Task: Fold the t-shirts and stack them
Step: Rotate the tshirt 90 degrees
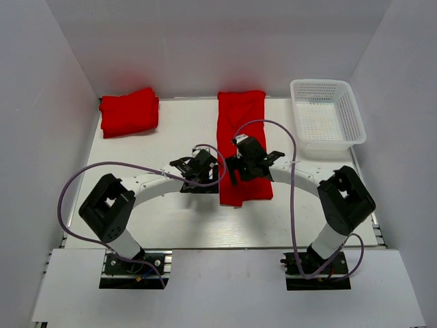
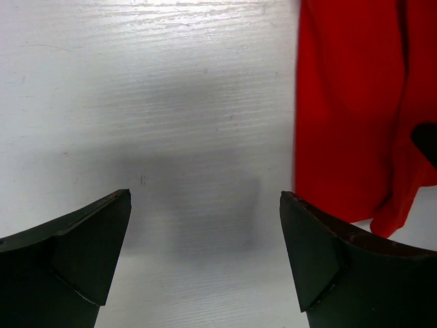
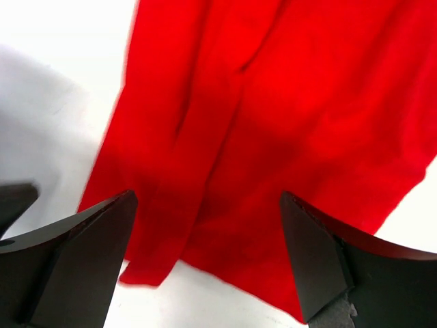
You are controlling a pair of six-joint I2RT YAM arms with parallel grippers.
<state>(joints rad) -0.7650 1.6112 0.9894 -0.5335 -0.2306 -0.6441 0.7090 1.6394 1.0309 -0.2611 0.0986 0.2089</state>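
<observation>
Top external view, near to far: your left gripper (image 1: pixel 205 164) sits with jaws wide apart over the bare white table (image 1: pixel 177 219), just left of the long red cloth t-shirt strip (image 1: pixel 240 116). Your right gripper (image 1: pixel 249 164) is spread wide above that strip, gripping nothing. Further back you have the folded red t-shirt bundle (image 1: pixel 130 113) far left and the white plastic mesh basket (image 1: pixel 326 116) far right

2 red shirts: long t-shirt (image 1: pixel 240 117), a flat narrow strip mid-table; folded t-shirt (image 1: pixel 130 112), far-left corner.
</observation>
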